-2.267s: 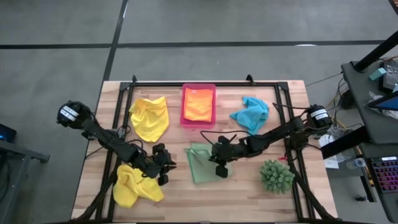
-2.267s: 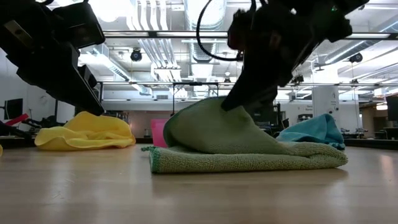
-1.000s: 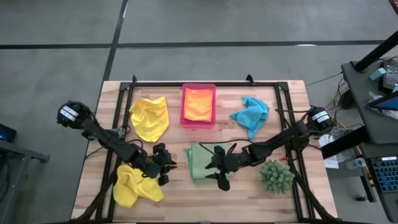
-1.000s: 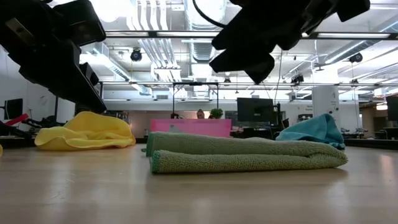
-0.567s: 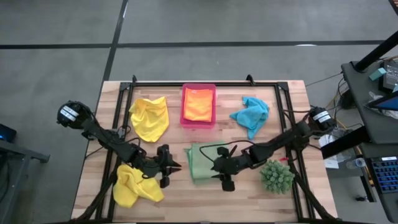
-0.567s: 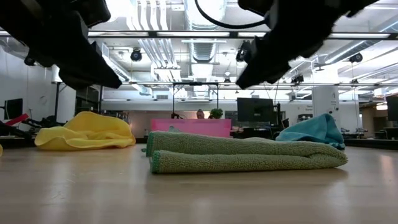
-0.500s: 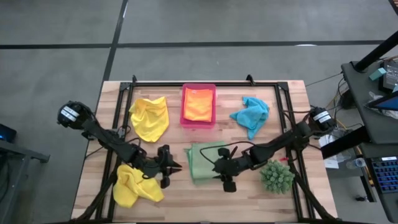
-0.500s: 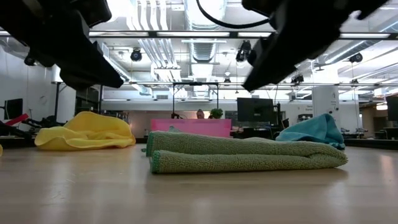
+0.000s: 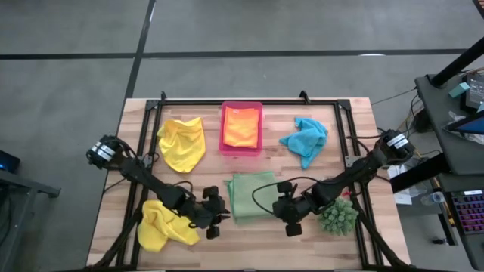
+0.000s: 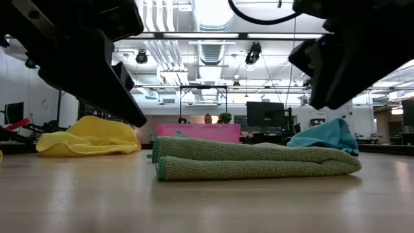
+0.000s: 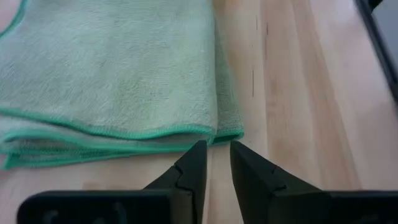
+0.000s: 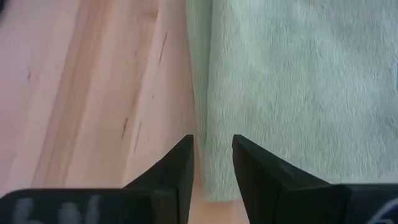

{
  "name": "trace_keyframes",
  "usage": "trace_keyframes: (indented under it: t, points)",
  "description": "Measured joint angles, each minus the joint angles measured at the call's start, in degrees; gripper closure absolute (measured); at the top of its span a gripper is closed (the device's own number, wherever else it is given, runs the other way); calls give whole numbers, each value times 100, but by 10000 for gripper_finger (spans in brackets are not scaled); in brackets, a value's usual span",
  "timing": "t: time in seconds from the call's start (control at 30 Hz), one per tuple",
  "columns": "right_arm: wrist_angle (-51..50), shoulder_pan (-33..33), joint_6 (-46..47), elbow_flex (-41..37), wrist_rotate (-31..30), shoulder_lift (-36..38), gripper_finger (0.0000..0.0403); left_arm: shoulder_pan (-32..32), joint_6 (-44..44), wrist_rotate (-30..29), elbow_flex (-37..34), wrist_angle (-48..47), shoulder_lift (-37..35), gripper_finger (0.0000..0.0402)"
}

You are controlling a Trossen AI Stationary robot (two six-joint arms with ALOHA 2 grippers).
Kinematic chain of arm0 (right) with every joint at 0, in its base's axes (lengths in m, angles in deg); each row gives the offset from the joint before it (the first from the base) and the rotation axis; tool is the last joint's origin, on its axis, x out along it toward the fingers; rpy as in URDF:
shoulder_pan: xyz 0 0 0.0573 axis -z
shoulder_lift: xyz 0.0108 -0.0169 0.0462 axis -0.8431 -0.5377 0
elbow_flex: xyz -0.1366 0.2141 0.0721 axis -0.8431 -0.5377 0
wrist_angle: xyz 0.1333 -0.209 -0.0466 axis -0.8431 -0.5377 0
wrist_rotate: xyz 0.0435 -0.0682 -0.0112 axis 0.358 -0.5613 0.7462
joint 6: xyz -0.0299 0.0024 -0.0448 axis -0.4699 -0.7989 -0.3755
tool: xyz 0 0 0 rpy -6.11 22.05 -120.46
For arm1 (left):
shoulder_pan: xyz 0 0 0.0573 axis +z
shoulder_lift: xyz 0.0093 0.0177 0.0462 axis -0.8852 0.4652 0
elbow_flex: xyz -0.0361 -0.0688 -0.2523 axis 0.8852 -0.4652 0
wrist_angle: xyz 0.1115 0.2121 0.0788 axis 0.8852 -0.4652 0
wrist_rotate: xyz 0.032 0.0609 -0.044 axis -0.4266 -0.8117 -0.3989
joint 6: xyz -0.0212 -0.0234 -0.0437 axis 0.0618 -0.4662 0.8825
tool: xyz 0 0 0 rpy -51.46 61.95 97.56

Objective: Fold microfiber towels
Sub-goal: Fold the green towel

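Observation:
The light green towel [image 9: 253,195] lies folded flat on the table's near middle; several layers show at its edge in the low view [image 10: 252,162]. My left gripper [image 9: 222,218] hovers just off its near left corner [image 11: 229,133], fingers a little apart and empty. My right gripper [image 9: 282,213] hovers above its right edge [image 12: 202,124] near the near right corner, fingers a little apart and empty. Both stand clear above the table in the low view. Two yellow towels [image 9: 182,142] [image 9: 160,225] and the turquoise towel [image 9: 305,138] lie crumpled. The orange towel [image 9: 241,127] lies in the tray.
The pink tray [image 9: 222,130] stands at the far middle. The spiky green plant [image 9: 336,214] stands close beside my right arm at the near right. A black frame [image 9: 249,102] runs round the table. Bare wood lies along the near edge in front of the green towel.
My right gripper has moved off the green towel toward the table's near right, to the towel's right edge. My left gripper has moved right and toward the near edge, up to the towel's near left corner. The towel was partly lifted and now lies flat and folded.

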Motion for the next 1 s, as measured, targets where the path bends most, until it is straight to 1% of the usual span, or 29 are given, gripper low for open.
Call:
trace_keyframes:
  t: [0.13,0.23,0.33,0.47,0.57,0.67,0.77,1.0]
  points:
    - [-58,-125,42,-66,-106,47,289,0,-59,58,296,-388,124,307]
    - [-119,-188,65,-134,-211,47,271,24,-46,-203,370,-413,213,273]
    - [-333,-220,221,-212,-383,47,254,97,-23,-217,371,-414,331,251]
    - [-439,-243,428,-321,-395,47,238,153,107,-164,367,-194,532,245]
    - [-437,-246,433,-340,-393,-4,234,165,122,-124,367,-63,561,244]
    - [-390,-245,418,-343,-399,-49,236,188,132,-28,367,-1,561,244]
    - [-357,-256,382,-343,-567,-129,242,188,169,5,361,5,561,244]
    - [17,-257,273,-348,-690,-335,253,187,293,158,332,-14,561,244]
